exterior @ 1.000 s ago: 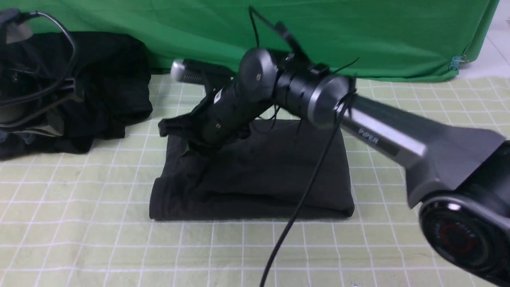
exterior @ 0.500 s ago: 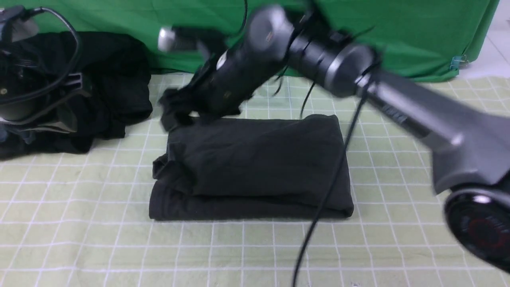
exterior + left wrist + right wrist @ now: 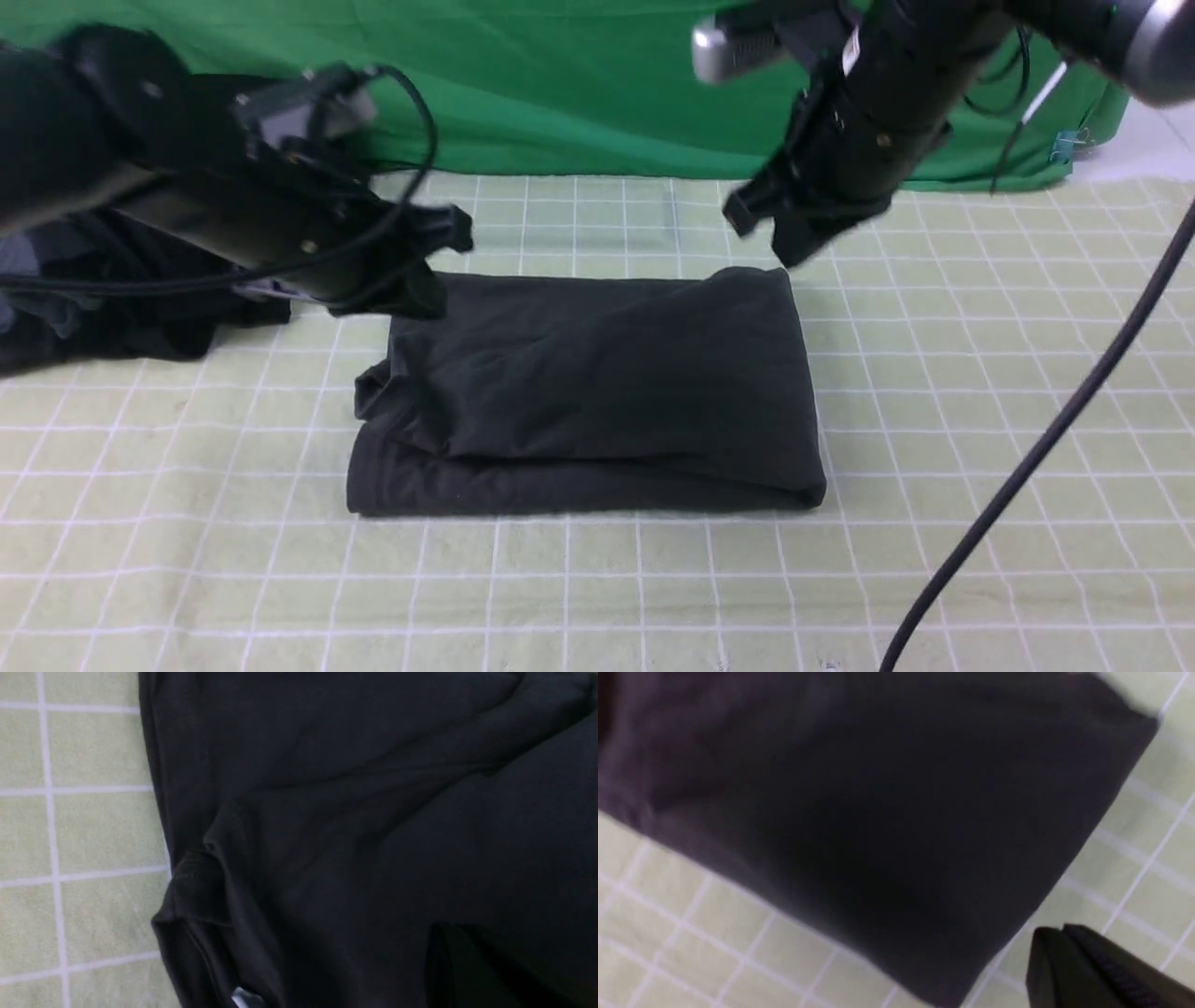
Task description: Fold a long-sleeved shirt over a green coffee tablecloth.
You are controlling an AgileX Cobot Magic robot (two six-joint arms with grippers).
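Note:
The long-sleeved shirt (image 3: 597, 392) lies folded into a dark rectangle on the green coffee tablecloth (image 3: 597, 579), its print hidden. My left gripper (image 3: 434, 266) reaches in from the left to the shirt's far left corner. In the left wrist view its dark fingers (image 3: 441, 947) lie together over the shirt (image 3: 327, 812), with no cloth seen between them. My right gripper (image 3: 794, 245) hangs just above the shirt's far right corner. It is shut (image 3: 1052, 935) and empty, over the tablecloth (image 3: 1134, 812) beside the shirt's edge (image 3: 878, 812).
A bulkier heap of black and grey garments (image 3: 112, 317) sits at the left behind my left arm. A bright green backdrop (image 3: 579, 84) hangs along the far edge. A black cable (image 3: 1027, 467) from my right arm crosses the right side of the cloth.
My right arm has lifted off the shirt's left side and swung up and across to the far right corner. My left arm has come in from the left. The shirt lies flatter.

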